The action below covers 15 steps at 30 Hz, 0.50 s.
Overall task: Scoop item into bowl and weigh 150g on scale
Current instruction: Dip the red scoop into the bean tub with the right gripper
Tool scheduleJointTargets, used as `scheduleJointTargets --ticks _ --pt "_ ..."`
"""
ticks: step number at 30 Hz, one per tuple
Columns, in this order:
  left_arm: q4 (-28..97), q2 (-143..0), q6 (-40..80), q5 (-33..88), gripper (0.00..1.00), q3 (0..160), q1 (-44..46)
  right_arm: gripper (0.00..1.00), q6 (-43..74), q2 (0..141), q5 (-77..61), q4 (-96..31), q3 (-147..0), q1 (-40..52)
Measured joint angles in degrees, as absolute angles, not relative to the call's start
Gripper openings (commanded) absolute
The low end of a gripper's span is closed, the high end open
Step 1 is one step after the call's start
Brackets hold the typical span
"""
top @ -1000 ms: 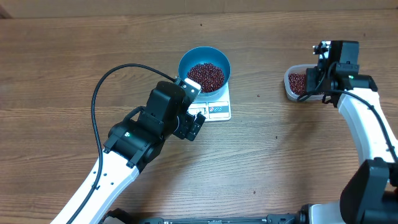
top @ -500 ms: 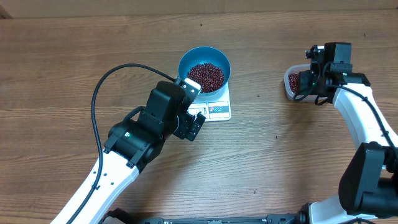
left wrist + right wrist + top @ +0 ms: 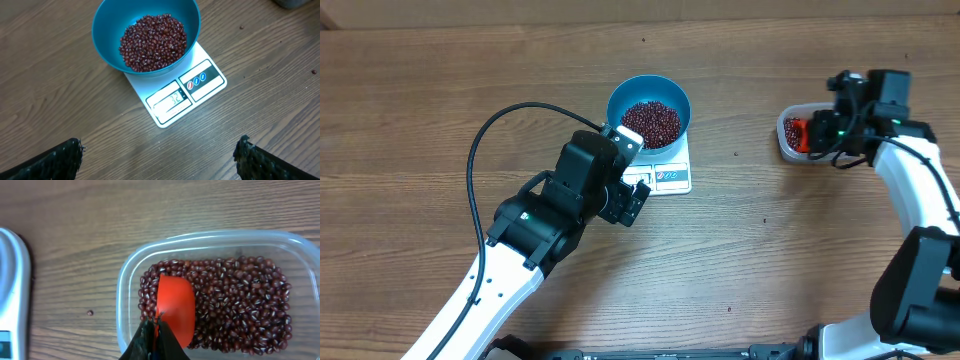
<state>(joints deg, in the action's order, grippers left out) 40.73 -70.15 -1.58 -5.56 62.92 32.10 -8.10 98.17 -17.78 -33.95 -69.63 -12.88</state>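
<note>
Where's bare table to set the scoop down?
Bare wood: between the scale and the tub; the whole left side beyond the bowl; the near stretch in front of the tub. Crowded: just in front of the scale, where the open left gripper hovers, and the tub itself, where the right gripper holds the scoop.

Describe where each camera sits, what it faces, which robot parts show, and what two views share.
Overhead: above the table, facing straight down on bowl, scale, tub; both arms show.
Left wrist: near the scale, looking down at the bowl of beans; open left jaws at bottom corners.
Right wrist: over the tub, facing down at the red scoop in it; shut right jaws hold the scoop.
Shared: overhead and left wrist show bowl on scale.
</note>
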Motion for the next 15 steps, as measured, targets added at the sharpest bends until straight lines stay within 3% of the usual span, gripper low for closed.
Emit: scheduleJointTargets --ticks 15 --pt "40.7 -70.1 -1.6 -5.5 0.99 62.9 32.1 0.04 -5.9 98.2 -41.5 -33.9 -69.6 -26.7"
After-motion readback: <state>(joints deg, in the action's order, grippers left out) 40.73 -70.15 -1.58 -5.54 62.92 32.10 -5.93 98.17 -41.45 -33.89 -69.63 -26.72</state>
